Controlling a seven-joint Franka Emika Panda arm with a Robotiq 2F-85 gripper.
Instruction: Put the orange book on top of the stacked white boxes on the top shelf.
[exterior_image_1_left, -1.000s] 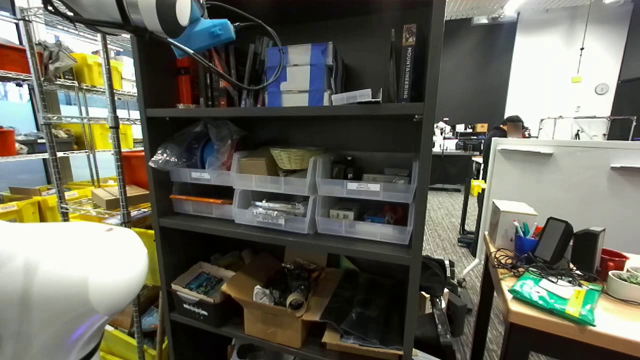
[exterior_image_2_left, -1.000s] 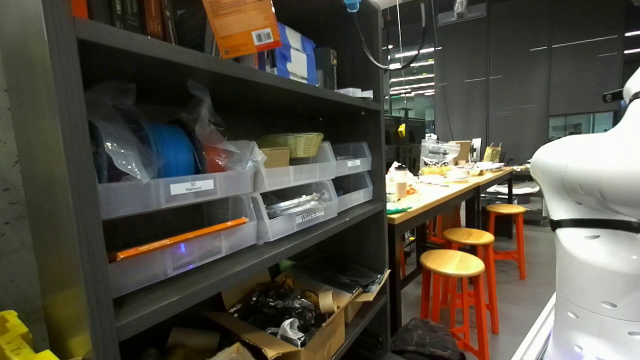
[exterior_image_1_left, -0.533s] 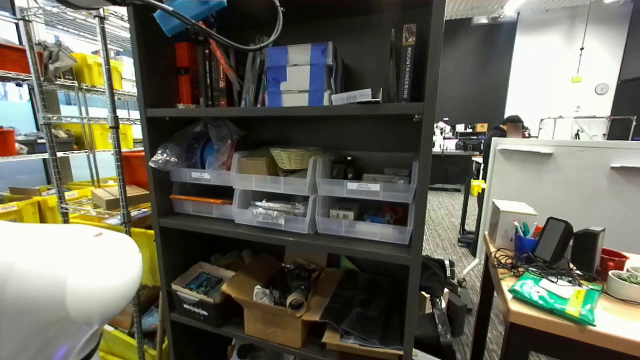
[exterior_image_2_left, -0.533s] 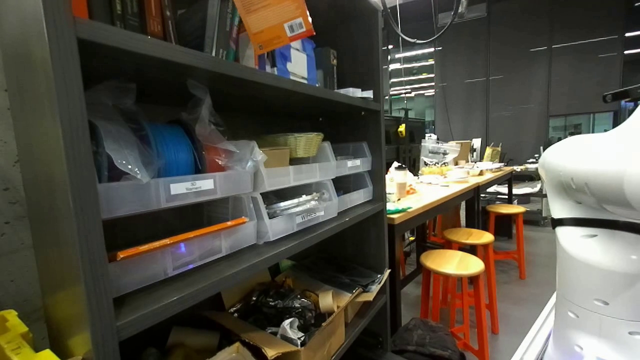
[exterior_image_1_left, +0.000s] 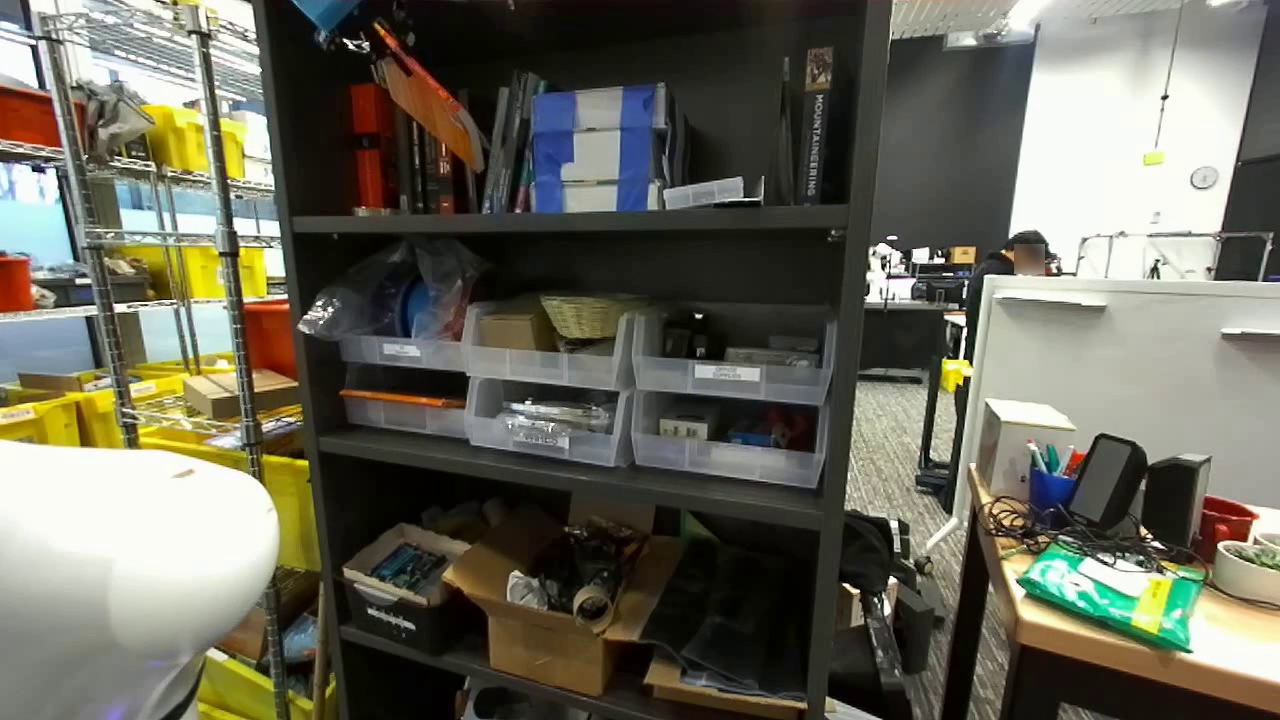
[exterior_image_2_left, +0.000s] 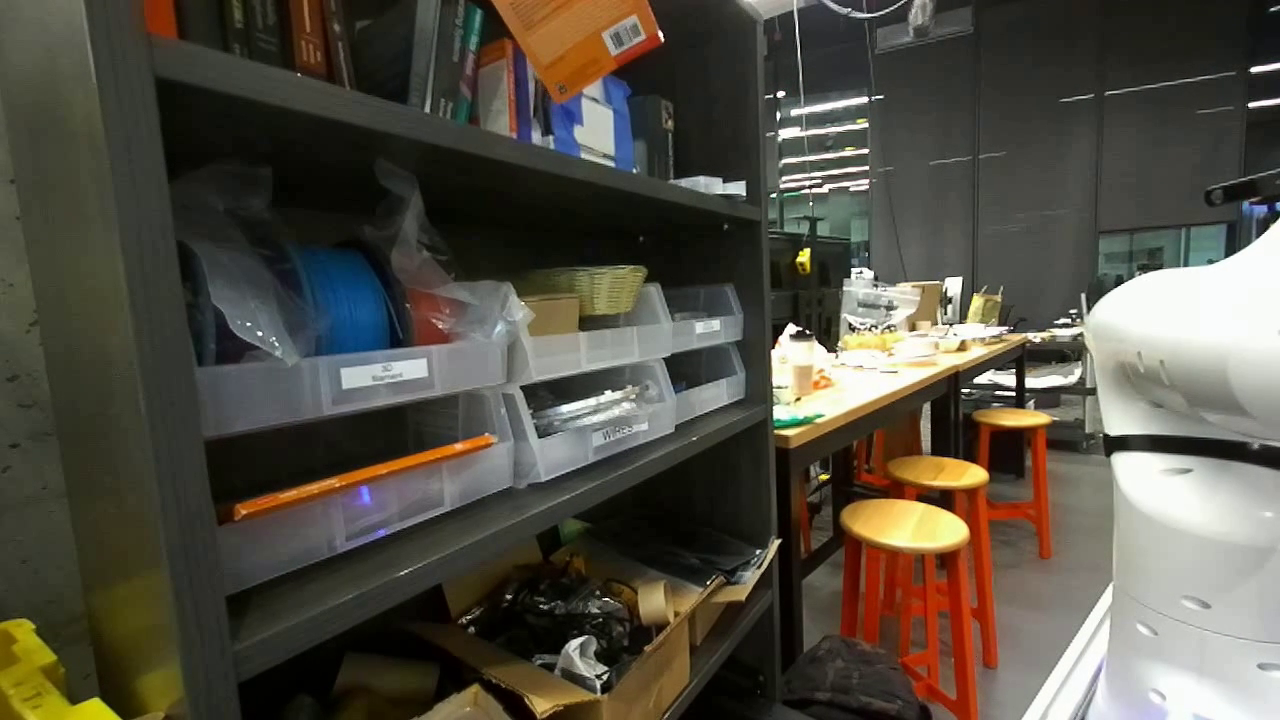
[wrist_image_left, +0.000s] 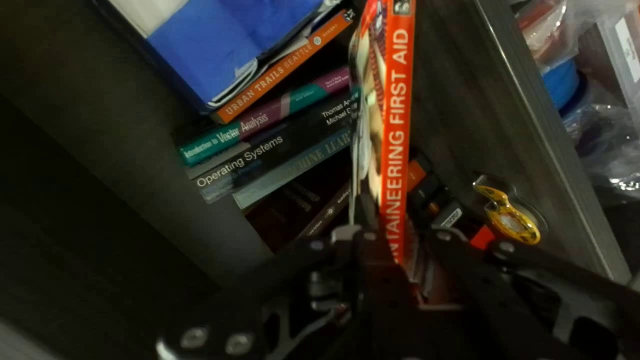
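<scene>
My gripper (wrist_image_left: 389, 240) is shut on the orange book (wrist_image_left: 397, 125), whose spine shows between the fingers in the wrist view. In an exterior view the tilted book (exterior_image_1_left: 432, 105) hangs in front of the upright books, left of the stacked white boxes (exterior_image_1_left: 597, 155) and apart from them. In an exterior view the book (exterior_image_2_left: 580, 40) partly covers the boxes (exterior_image_2_left: 597, 128). The boxes, with blue bands, stand on the top shelf (exterior_image_1_left: 570, 222). They also show at the upper left of the wrist view (wrist_image_left: 215, 45). The gripper is mostly cut off or dark in the exterior views.
Upright books (exterior_image_1_left: 430, 165) stand left of the boxes. A small white tray (exterior_image_1_left: 703, 193) and a Mountaineering book (exterior_image_1_left: 816, 130) stand to the right. The shelving unit's side post (exterior_image_1_left: 865, 300) bounds the right. Clear bins (exterior_image_1_left: 550, 425) fill the shelf below, one holding another thin orange item (exterior_image_2_left: 360, 478).
The arm has moved up, its blue mount nearly leaving an exterior view. The held orange book has risen and shifted outward from the shelf, now showing beside the upright books.
</scene>
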